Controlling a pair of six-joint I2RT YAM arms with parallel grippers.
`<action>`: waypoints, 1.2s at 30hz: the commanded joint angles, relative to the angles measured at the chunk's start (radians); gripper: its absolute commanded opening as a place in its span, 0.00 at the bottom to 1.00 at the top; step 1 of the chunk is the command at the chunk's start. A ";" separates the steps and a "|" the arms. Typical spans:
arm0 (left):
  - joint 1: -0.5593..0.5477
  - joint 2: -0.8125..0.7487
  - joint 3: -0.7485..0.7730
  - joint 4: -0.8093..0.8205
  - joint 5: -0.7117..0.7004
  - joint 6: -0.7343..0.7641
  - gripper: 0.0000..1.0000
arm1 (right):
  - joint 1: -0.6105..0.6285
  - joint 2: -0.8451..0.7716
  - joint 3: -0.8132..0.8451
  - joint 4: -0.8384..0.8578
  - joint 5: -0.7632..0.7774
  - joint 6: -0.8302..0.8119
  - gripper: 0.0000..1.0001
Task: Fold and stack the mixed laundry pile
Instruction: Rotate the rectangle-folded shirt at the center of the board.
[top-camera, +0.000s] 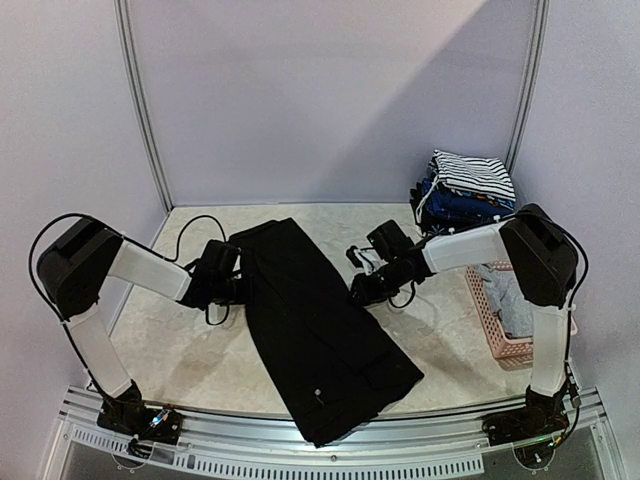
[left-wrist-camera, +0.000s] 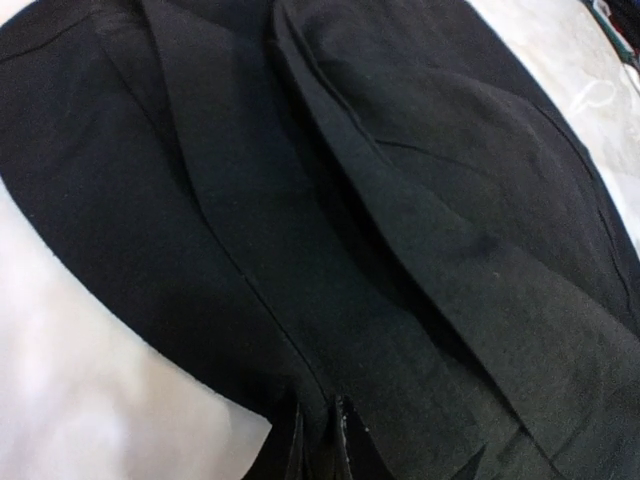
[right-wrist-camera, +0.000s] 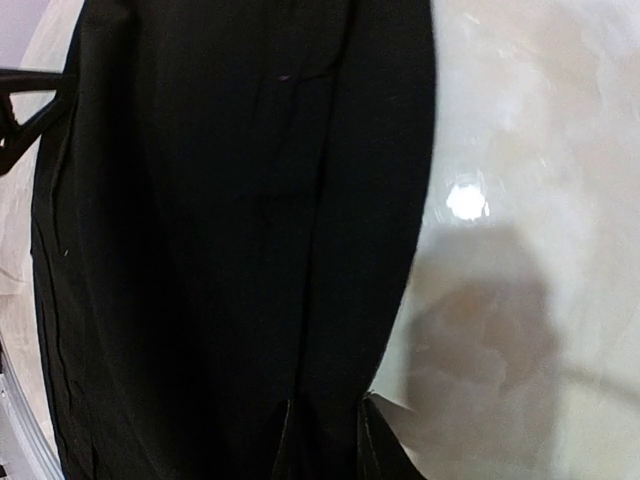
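Lying flat on the desk (top-camera: 180, 350), the black garment (top-camera: 320, 330) runs on a slant, its long axis going from the far left-centre down to the near right, where its wider end hangs over the desk's front edge. The two arms flank it about a third of the way down from the far end. The left hand (top-camera: 240, 286) sits at the garment's left edge and the right hand (top-camera: 360, 289) at its right edge, roughly opposite each other across the short axis.

In the left wrist view the fingers (left-wrist-camera: 345, 445) stand almost together with black cloth between them, so that hand grips the garment. In the right wrist view the fingers (right-wrist-camera: 375, 445) are a little wider, set on the hem with a crease running into the gap, which reads as a pinch on the same cloth.

Both hands being equally near, the likely step is a fold made by the pair together, probably along the length. The risk is one edge slipping and skewing the fold.

A striped garment (top-camera: 475, 172) tops a folded stack at the far right, behind the pink basket (top-camera: 490, 330).
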 joint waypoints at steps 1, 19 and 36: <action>-0.011 0.084 0.147 -0.124 0.041 0.058 0.10 | 0.000 -0.035 -0.089 -0.041 0.018 0.066 0.20; -0.012 0.425 0.744 -0.394 0.137 0.142 0.12 | -0.014 -0.122 -0.256 0.159 0.025 0.253 0.15; -0.039 0.041 0.394 -0.404 -0.134 0.218 0.27 | -0.045 -0.209 -0.246 0.045 0.134 0.208 0.20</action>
